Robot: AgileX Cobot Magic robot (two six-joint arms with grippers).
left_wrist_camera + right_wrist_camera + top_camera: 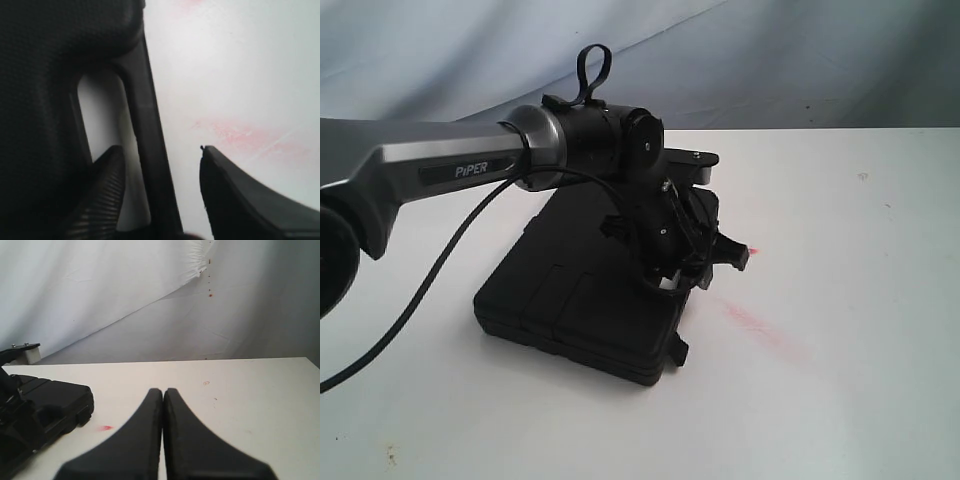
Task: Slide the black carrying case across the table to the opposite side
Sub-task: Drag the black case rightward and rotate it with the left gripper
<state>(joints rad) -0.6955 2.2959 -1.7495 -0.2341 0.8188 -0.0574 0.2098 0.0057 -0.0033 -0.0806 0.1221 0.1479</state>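
- The black hard-shell carrying case [585, 295] lies flat on the white bench [850, 300], left of the middle in the exterior view and well in from every bench edge that shows.
- The grey left arm [440, 170], marked "PiPER", reaches in from the left over the case's top, and its wrist hangs over the case's right-hand edge.
- In the left wrist view the left fingers [240, 200] are spread apart, one on each side of the case's slim black handle bar [150, 130]. One finger sits in the handle opening, while the other is over bare bench, clear of the bar.
- A thin black cable [420, 300] droops from the left arm toward the bench's near left.
- A faint red smudge [760, 325] marks the bench just right of the case; it also shows beside the handle [250, 137].
- The right fingers [145, 440] are pressed together with nothing between them, above bare bench and apart from the case [50, 402].
- A pale creased cloth [125, 290] hangs behind the bench.
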